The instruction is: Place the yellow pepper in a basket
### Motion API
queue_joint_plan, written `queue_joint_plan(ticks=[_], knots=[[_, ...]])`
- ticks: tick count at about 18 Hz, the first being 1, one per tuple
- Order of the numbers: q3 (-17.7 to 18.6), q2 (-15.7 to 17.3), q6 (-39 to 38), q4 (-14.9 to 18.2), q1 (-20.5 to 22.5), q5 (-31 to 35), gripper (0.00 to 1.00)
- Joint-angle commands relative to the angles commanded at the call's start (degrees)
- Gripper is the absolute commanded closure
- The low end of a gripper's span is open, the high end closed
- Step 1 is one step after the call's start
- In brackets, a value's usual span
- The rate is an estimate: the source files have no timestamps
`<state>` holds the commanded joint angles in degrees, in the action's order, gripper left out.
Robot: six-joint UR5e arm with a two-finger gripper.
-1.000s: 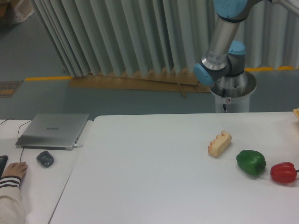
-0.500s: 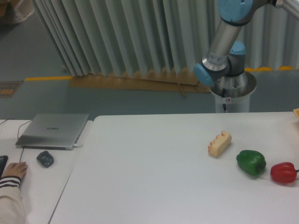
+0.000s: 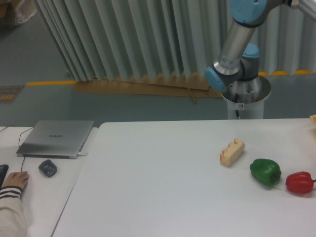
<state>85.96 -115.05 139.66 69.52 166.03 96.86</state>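
white table, green pepper, red pepper

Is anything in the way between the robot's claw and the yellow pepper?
That can't be judged here: no yellow pepper, claw or basket shows. Only the arm is in view, rising out of frame. On the table lie a green pepper, a red pepper and a beige toothed piece.

The tool is out of view; on the worktop a bread piece lies left of the green pepper; the red pepper lies right; a laptop sits behind a mouse.
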Motion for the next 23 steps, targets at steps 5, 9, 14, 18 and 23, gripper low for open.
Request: queue_joint_plan(ticks=[5, 9, 14, 18, 23], knots=[[-0.18, 1.23, -0.70, 0.00, -0.17, 0.00, 0.00], [-0.70, 2.81, -0.88, 0.17, -0.61, -1.31, 0.00], [-0.26, 4.92, -2.54, 0.18, -1.76, -2.99, 0.00], [-0.18, 4.83, -4.40, 0.18, -1.85, -3.08, 0.00], [-0.18, 5.45, -4.40, 0.26, -2.29, -2.99, 0.00]])
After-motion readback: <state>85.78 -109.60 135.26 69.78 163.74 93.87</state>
